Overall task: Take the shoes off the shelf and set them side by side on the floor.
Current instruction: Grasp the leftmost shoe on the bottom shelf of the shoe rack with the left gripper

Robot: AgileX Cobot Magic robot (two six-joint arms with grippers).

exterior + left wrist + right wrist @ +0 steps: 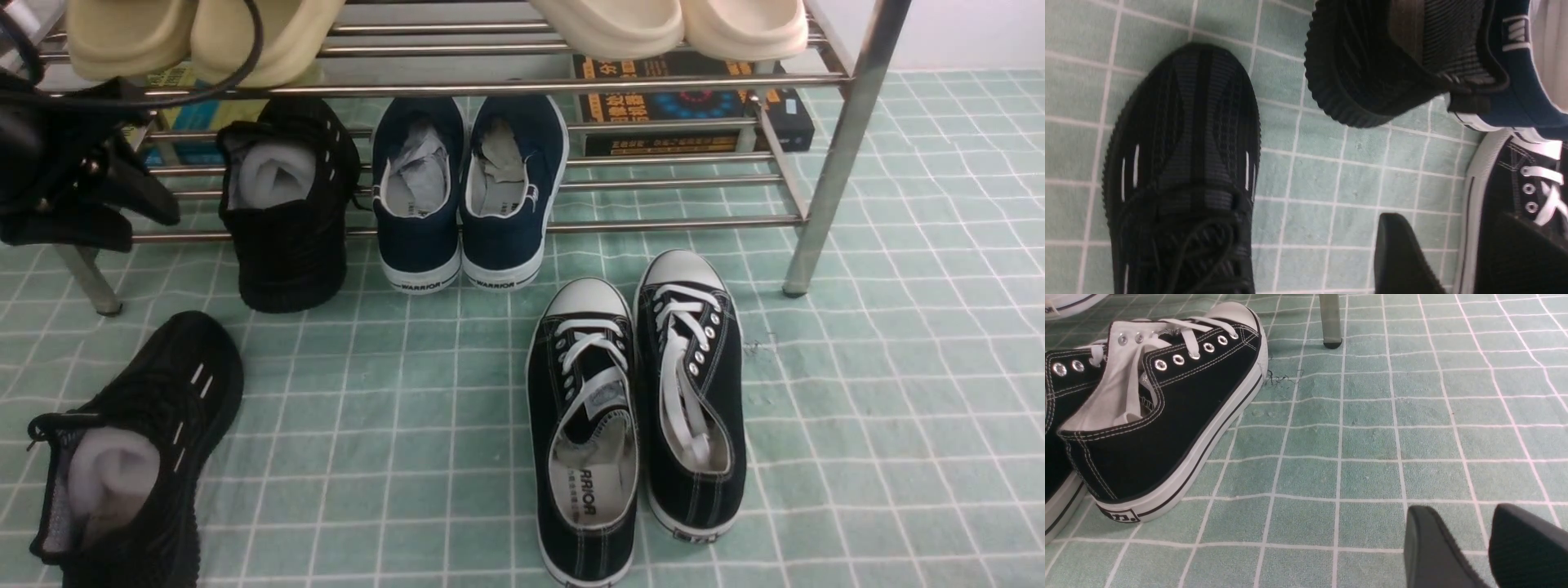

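Two black knit shoes (139,457), white dashes, grey stuffing; left claw (1449,228), right claw (1461,514) spread.

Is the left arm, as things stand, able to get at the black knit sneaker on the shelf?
Probably yes. The left gripper is open and empty, close beside the sneaker, whose heel juts past the front rod of the shelf. Only the navy shoe crowds its far side.

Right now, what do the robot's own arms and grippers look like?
Plain black. The left gripper has two blunt, wedge-shaped fingers with finely ribbed faces; the right gripper looks the same. In the front view the left arm is black too, with a black cable looping above it. The right arm is not shown.
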